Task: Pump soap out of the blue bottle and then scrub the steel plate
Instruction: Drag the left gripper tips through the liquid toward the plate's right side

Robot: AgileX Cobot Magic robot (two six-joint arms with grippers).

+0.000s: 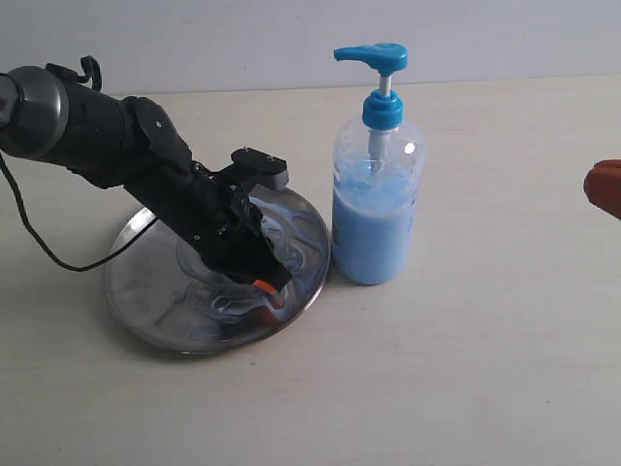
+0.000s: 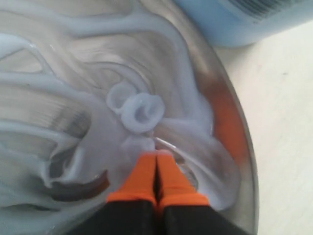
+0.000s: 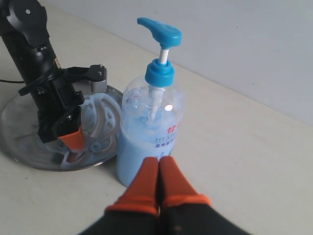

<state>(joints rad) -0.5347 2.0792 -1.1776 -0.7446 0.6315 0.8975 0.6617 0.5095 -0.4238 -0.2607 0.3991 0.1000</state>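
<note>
Plate [image 1: 146, 291] on the left, steel, smeared with pale swirls of soap [image 2: 142, 110]. Left gripper [image 1: 264, 287] leans down onto its bottle-side part, fingers pressed together with nothing between them; whether the tips truly touch the steel is hard to tell. Bottle [image 1: 376, 194] stands upright just beside the plate's right rim. Right gripper [image 3: 159, 164] hangs well to the right, likewise closed and empty. A hard stroke toward the bottle could, I think, shove the slick plate into it and topple it.

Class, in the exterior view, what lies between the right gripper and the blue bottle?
Only bare table separates the right gripper from the blue bottle; the exterior view shows that open stretch.
</note>
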